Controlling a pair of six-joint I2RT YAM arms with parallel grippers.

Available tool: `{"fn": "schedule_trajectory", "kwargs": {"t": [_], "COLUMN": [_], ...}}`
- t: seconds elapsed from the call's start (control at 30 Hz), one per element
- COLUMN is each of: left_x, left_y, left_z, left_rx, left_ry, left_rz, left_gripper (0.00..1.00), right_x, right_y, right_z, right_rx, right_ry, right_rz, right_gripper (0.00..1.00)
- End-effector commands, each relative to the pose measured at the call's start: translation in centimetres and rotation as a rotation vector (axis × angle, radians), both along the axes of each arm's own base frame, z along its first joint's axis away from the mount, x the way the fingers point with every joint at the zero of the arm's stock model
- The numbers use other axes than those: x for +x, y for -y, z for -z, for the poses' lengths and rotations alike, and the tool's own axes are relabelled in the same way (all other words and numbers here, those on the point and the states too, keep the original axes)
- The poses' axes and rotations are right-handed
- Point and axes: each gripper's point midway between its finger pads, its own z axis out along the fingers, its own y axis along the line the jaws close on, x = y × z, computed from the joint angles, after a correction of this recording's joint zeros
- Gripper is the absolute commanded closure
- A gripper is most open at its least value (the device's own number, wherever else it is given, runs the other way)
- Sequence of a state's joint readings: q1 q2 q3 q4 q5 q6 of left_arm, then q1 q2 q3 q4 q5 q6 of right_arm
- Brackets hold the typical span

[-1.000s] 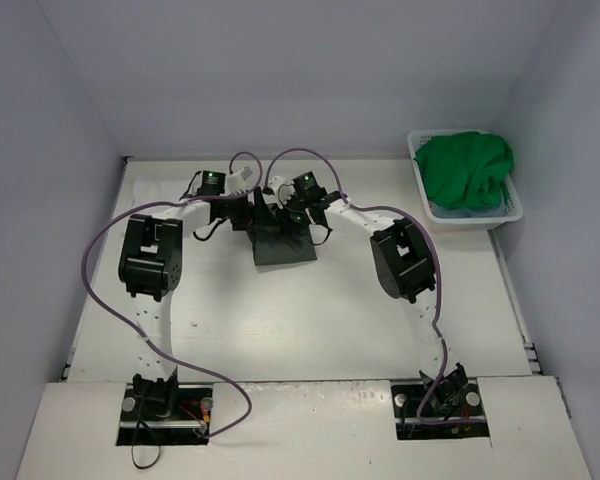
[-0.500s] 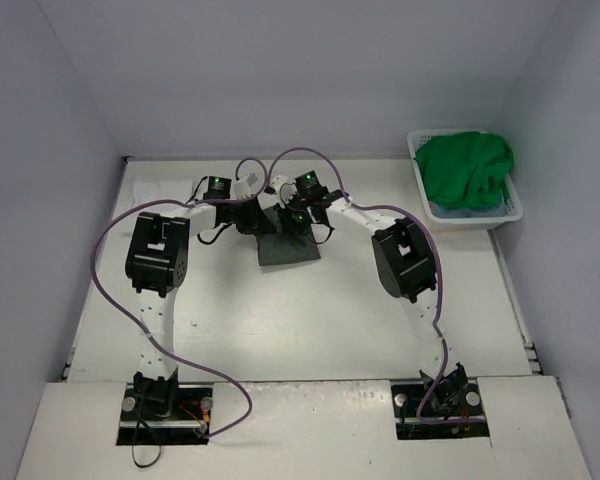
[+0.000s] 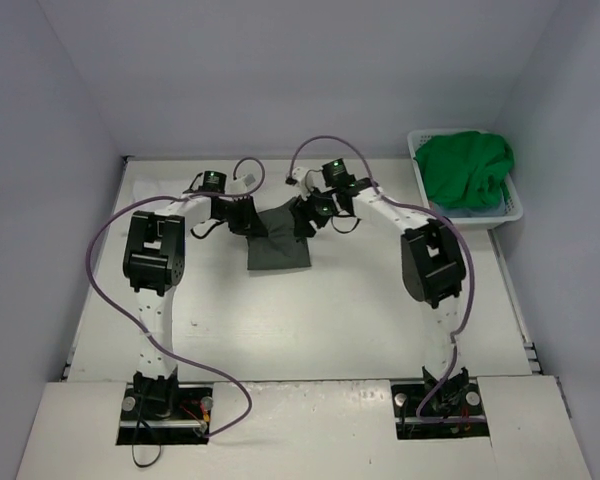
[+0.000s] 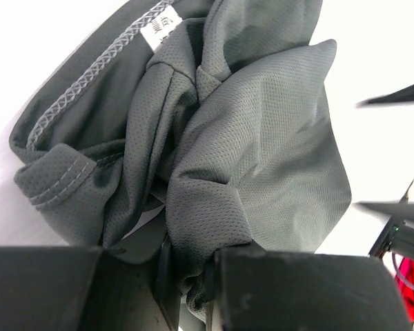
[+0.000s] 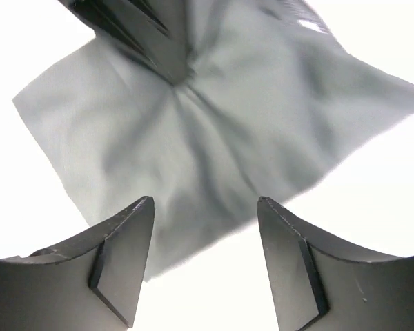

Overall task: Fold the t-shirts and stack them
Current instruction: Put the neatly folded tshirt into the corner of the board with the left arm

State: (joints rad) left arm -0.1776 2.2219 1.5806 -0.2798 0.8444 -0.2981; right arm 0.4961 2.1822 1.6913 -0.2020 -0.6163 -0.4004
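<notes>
A dark grey t-shirt (image 3: pixel 280 248) lies folded small on the white table (image 3: pixel 330 320) between the two arms. My left gripper (image 3: pixel 252 222) is shut on its left far edge; in the left wrist view a bunch of grey mesh cloth (image 4: pixel 262 152) is pinched between the jaws (image 4: pixel 190 276). My right gripper (image 3: pixel 306 214) stands open at the shirt's right far edge, its jaws (image 5: pixel 205 201) wide apart above the cloth (image 5: pixel 214 124) with nothing between them. A bright green t-shirt (image 3: pixel 466 168) is heaped in the basket, with a strip of light blue-grey cloth (image 3: pixel 458 212) under it.
The white plastic laundry basket (image 3: pixel 516 212) stands at the far right of the table against the wall. Purple cables (image 3: pixel 100 250) loop from both arms. Walls close in the table on the left, back and right.
The left gripper has shut on the grey shirt's edge. The right gripper has opened, let go of the cloth and drawn back to the right. The shirt now lies a little flatter.
</notes>
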Motion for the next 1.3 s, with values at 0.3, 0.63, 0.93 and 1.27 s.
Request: {"fn": "schedule_trajectory", "kwargs": {"t": [0.3,0.63,0.93,1.27], "left_x": [2.7,1.9,0.6,2.6], "left_y": [-4.4,-9.2,-13.3,-17.8], "left_z": [-10.1,-14.3,-14.9,-16.1], "left_rx": [0.192,0.431,0.648,0.776], "left_ry": [0.247,0.377,0.389,0.413], "left_rz": [0.045,0.093,0.193,0.202], "left_gripper": [1.0,1.0,1.0,1.0], "right_x": [-0.9,-3.5,-4.2,-4.8], "right_y": [7.7,9.6,9.4,9.1], "right_z": [-14.6,-14.5,-14.4,-14.4], "right_rx": [0.043,0.019,0.05,0.081], "right_ry": [0.291,0.28,0.264,0.246], "right_rz": [0.085,0.136,0.131,0.113], "right_gripper": [0.41,0.41,0.41,0.41]}}
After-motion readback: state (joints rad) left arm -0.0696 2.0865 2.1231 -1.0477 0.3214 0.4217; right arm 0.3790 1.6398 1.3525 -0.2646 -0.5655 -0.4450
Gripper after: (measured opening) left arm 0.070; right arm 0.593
